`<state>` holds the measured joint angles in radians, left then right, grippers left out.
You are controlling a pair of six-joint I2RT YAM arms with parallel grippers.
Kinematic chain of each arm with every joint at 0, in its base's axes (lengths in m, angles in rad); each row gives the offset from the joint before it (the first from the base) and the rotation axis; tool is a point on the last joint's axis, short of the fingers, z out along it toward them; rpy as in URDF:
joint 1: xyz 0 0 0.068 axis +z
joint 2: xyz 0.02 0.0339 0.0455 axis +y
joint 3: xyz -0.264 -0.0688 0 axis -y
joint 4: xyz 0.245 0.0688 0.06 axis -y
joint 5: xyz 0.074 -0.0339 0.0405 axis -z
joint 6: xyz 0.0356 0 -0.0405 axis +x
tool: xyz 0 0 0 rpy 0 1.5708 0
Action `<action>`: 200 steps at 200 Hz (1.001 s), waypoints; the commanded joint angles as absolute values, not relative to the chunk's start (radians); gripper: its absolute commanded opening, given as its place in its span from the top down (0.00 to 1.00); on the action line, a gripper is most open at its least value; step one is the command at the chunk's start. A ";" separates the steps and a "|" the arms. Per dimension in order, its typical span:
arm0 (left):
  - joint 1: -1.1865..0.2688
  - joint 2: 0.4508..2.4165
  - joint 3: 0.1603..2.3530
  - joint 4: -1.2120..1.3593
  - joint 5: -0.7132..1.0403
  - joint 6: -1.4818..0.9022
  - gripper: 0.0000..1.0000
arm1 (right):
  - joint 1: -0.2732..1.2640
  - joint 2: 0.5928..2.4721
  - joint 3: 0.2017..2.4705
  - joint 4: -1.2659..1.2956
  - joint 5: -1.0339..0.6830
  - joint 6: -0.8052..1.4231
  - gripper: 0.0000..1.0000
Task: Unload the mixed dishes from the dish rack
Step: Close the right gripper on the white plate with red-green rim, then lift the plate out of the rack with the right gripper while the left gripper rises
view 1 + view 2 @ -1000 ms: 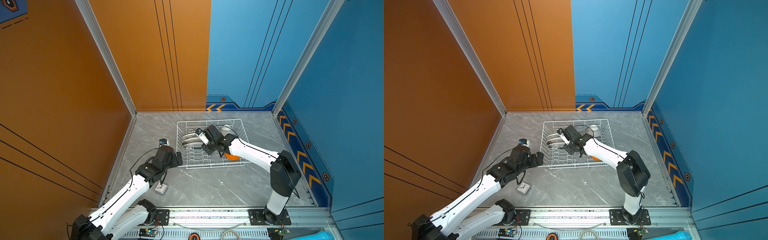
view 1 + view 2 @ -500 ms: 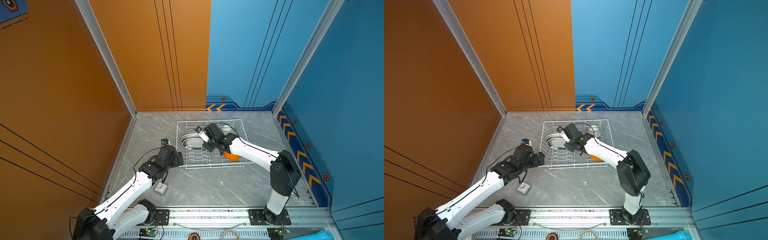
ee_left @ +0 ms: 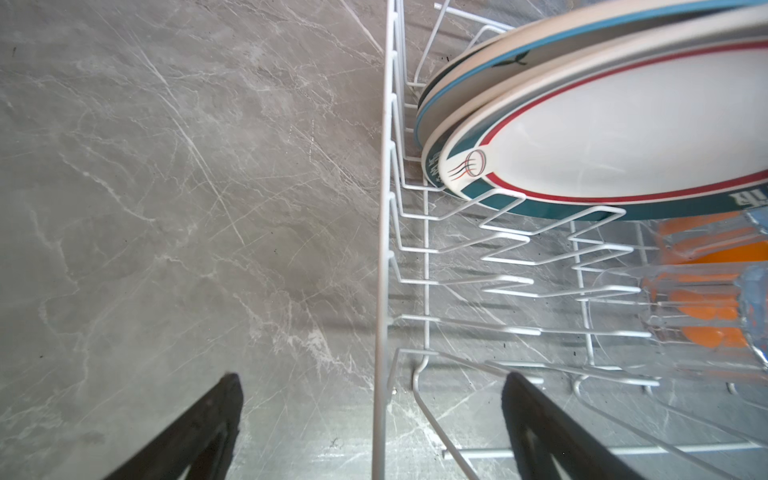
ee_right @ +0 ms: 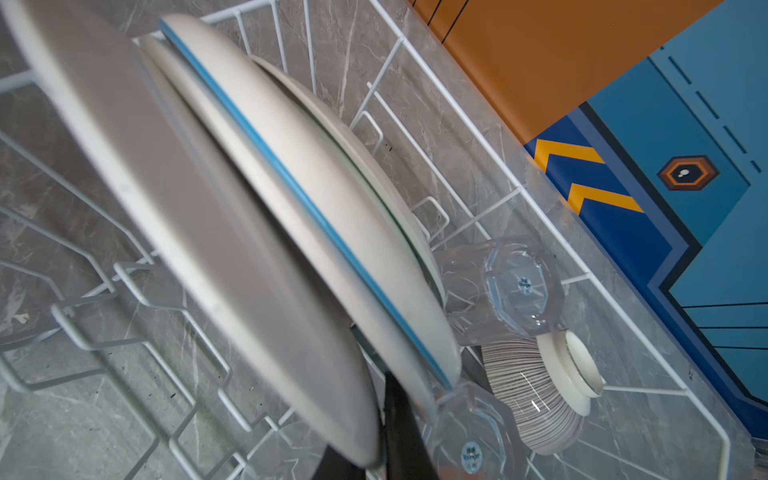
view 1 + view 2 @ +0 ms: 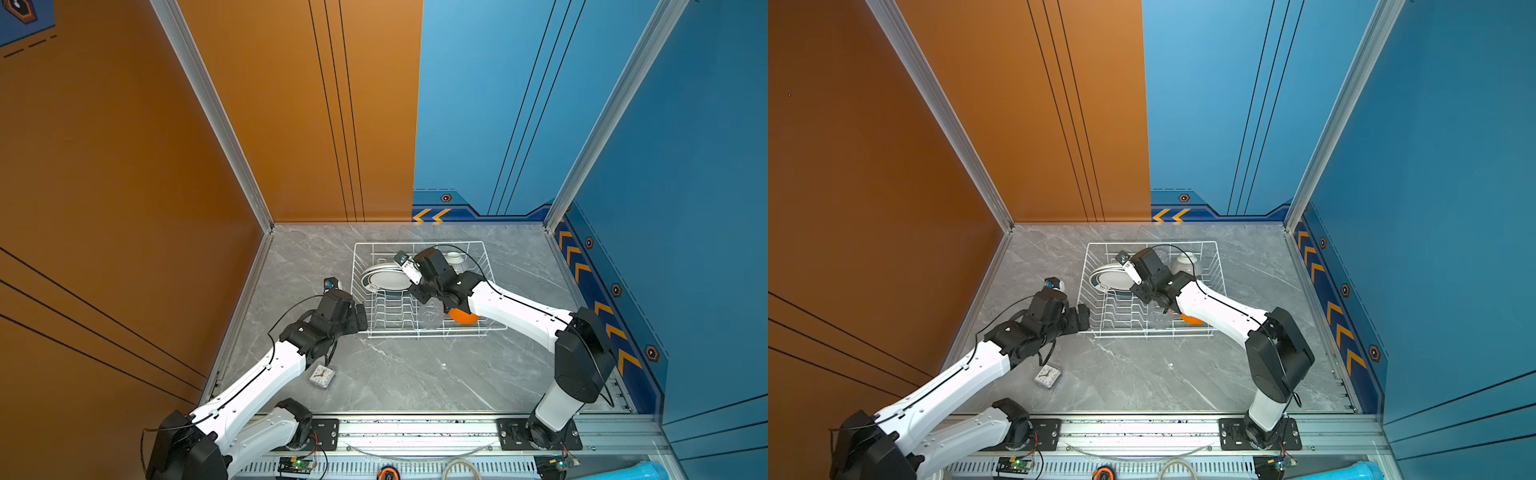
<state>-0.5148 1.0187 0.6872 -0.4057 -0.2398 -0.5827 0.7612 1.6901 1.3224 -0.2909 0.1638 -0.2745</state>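
Observation:
The white wire dish rack (image 5: pixel 419 243) (image 5: pixel 1150 243) stands at the back of the table. Several patterned-rim plates (image 5: pixel 384 279) (image 5: pixel 1115 277) lean together in its left half. My right gripper (image 5: pixel 415 286) (image 4: pixel 374 449) is shut on the rim of the nearest plate (image 4: pixel 208 208), with one dark finger (image 4: pixel 403 432) between it and the blue-rimmed plate (image 4: pixel 332 199). My left gripper (image 5: pixel 360 318) (image 3: pixel 374 415) is open and straddles the rack's left wall (image 3: pixel 380 249) near its front corner. An orange bowl (image 5: pixel 463 318), clear tumblers (image 4: pixel 507 291) and a ribbed bowl (image 4: pixel 536 382) lie in the rack.
A small square clock (image 5: pixel 322 376) (image 5: pixel 1047 376) lies on the grey marble table under my left forearm. Orange and blue walls close in the table on three sides. The arms' mounting rail (image 5: pixel 415 432) runs along the front edge.
My right gripper has closed on the plate's rim and the plates have tipped from upright to leaning. My left arm is still at the rack's front left corner.

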 commanded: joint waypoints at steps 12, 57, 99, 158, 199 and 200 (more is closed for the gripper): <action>-0.521 1.029 0.689 -0.376 -0.252 -0.570 0.02 | 0.780 1.615 1.311 -0.232 0.138 -0.228 1.00; -0.520 1.055 0.710 -0.359 -0.255 -0.568 0.02 | 0.781 1.557 1.283 -0.213 0.150 -0.214 1.00; -0.520 1.112 0.772 -0.339 -0.256 -0.551 0.02 | 0.780 1.514 1.276 -0.209 0.148 -0.193 1.00; -0.522 1.210 0.850 -0.332 -0.230 -0.540 0.02 | 0.765 1.475 1.264 -0.202 0.145 -0.153 1.00; -0.523 1.237 0.884 -0.323 -0.207 -0.540 0.02 | 0.736 1.464 1.266 -0.203 0.126 -0.097 1.00; -0.523 1.237 0.884 -0.323 -0.205 -0.539 0.02 | 0.734 1.464 1.266 -0.203 0.125 -0.096 1.00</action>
<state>-0.5148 1.2308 0.8429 -0.3397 -0.2310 -0.5610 0.7658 1.5005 1.2682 -0.2687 0.1024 -0.1730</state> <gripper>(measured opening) 0.981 0.071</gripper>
